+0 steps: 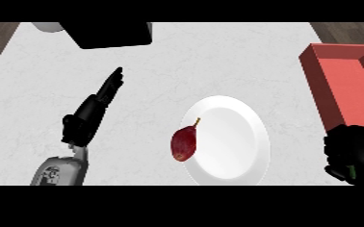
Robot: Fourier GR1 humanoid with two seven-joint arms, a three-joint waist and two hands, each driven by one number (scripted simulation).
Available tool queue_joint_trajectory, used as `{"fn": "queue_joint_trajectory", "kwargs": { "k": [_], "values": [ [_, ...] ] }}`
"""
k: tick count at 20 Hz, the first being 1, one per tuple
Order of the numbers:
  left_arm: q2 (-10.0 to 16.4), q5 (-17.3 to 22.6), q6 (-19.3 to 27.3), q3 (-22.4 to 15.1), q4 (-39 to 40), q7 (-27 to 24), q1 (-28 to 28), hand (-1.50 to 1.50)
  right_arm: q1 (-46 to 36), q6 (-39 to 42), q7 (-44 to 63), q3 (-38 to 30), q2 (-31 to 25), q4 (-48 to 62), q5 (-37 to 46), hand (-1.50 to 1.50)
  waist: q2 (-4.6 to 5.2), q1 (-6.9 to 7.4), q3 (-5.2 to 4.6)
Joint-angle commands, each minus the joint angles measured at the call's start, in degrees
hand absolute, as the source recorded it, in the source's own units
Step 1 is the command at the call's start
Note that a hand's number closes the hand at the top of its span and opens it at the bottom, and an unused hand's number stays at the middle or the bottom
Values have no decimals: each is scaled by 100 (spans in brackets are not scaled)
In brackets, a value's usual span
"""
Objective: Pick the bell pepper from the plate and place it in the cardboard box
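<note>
Fingers [110, 86] of the left hand [82, 121] are stretched out straight and close together, pointing away over the counter [213, 57] and holding nothing. I judge this hand to be resting, parked to one side so the work can go on without it. Down and to the right of those fingertips, apart from them, the dark red pepper [183, 143] lies on its side on the left part of the white plate [238, 125], close to the rim, its thin stem aimed at the far side. It has not been lifted yet, so the picking step is not yet done. Far to the right of the fingers, past the whole plate, the red box [334, 77] runs along the counter's edge with its open top up. The right hand [344, 149] shows just below the box's near end, dark and partly cut off by the view's edge; whether it is open or closed cannot be told. Standing beside the box, it seems the natural hand for the carry, though it would have to reach across the plate. Beyond the fingertips sits a black block [113, 33].
</note>
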Motion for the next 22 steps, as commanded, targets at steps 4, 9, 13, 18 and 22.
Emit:
{"fn": "queue_joint_trajectory", "kwargs": {
  "k": [4, 9, 13, 18, 22],
  "values": [
    [21, 44, -34, 20, -68, -25, 85, 0, 315, 216, -2011, -696, -958, 154, -1558, 150, -14, -27, 1],
    [30, 100, -63, 56, -50, -16, 123, 0, 476, 669, -2145, -954, -1316, 75, -2682, 150, -26, -34, -5],
    [39, 21, -46, 13, -67, -74, 57, 0, 640, 1157, -2140, -1164, -1712, 275, -3474, 150, 25, 24, -7],
    [22, -7, -53, -28, -38, -76, 16, 0, 698, 1602, -2147, -1542, -2221, 424, -4330, 150, 29, 68, -17],
    [-5, 8, -104, -99, -74, -35, 53, 0, 700, 1938, -2146, -1836, -2505, 700, -4959, 150, 45, 216, -15]
  ]
}}
